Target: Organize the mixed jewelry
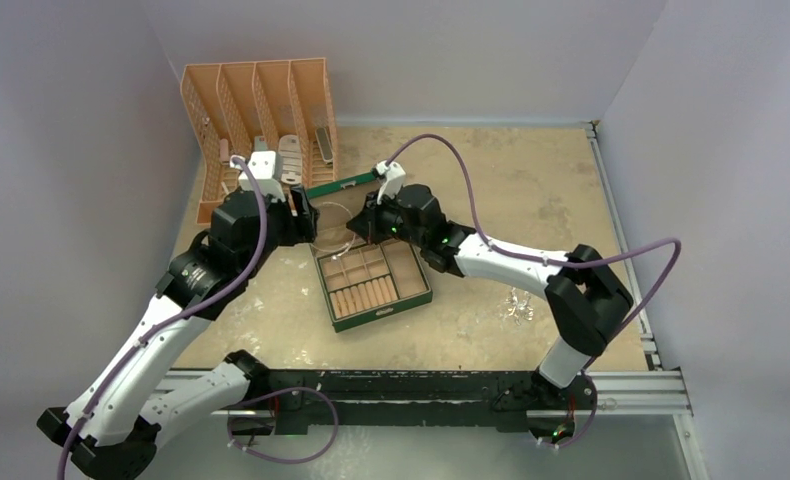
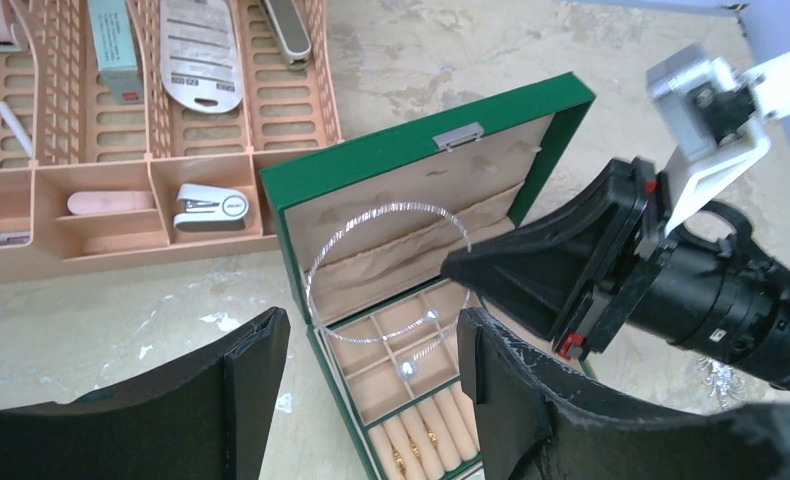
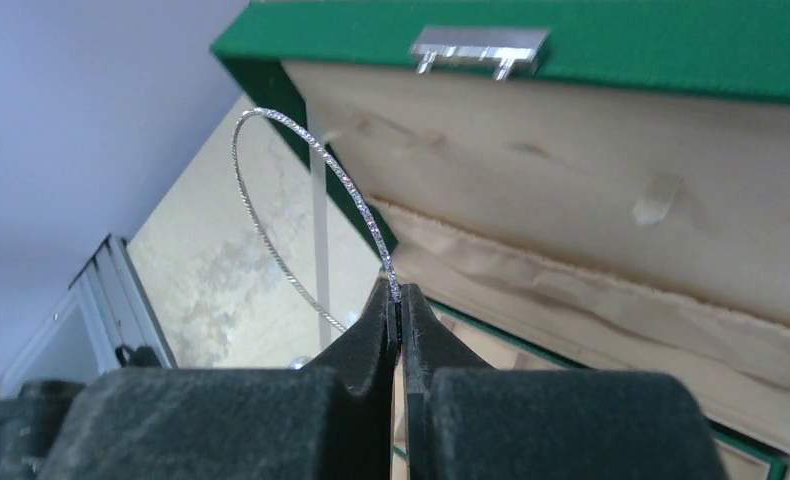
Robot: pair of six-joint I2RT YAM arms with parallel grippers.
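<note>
The right gripper (image 3: 398, 290) is pressed together on the rim of the thin hoop (image 3: 356, 200), pinching the wire at one point. The rest of the ring stands out beyond the fingertips, up and off to one side, hanging free in the air. Just past and below those fingertips lies the open green box (image 2: 421, 130), with its raised lid behind the hoop and its small compartments under it.

The left gripper (image 2: 371, 330) is spread and holds nothing. It sits close on the hoop's other side, its fingers flanking the lower arc without clearly touching it. So the right arm has the piece, and the next move is probably a short drop into the box. The hoop looks wider than the little cells, so it may need the larger cell or the lid's pocket.

Gold rings (image 2: 414, 445) sit in the slotted rows nearer the left gripper. A glittering chain cluster (image 1: 516, 305) lies on the desk (image 1: 531, 190) well behind the right gripper, beside its arm. A pink organiser (image 2: 291, 120) stands beyond the box.
</note>
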